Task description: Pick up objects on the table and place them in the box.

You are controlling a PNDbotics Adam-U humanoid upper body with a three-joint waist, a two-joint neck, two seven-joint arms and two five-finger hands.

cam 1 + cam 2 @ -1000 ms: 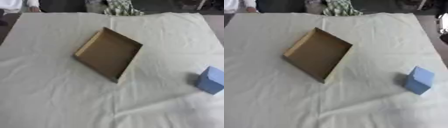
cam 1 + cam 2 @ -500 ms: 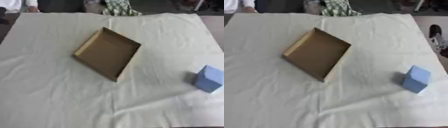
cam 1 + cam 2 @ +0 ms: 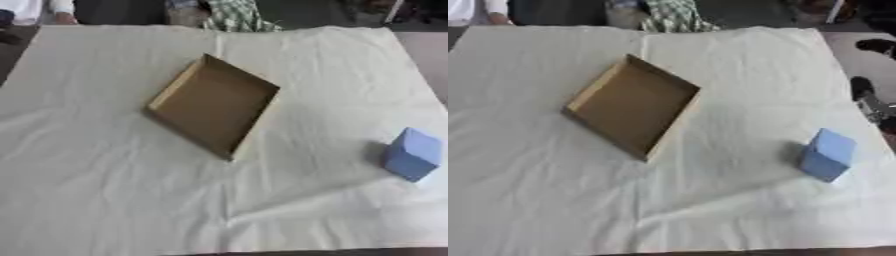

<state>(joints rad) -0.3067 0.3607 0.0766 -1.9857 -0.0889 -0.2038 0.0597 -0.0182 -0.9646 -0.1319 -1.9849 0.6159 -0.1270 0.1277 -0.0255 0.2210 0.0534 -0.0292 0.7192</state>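
Blue block (image 3: 827, 154) sits on the cloth-covered worktop (image 3: 105, 200) well right of the empty cardboard box (image 3: 213, 105), appears light and rigid, best taken across opposite flat faces; the right hand is visible at the right edge, open; the left hand is not visible, so its state cannot be told.

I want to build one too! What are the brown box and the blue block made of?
The brown box looks like cardboard: dull tan, thin walls, no shine. The blue block has smooth, flat, matte faces; it could be foam, painted wood or card, I can't tell which. Both sit on a creased white cloth.
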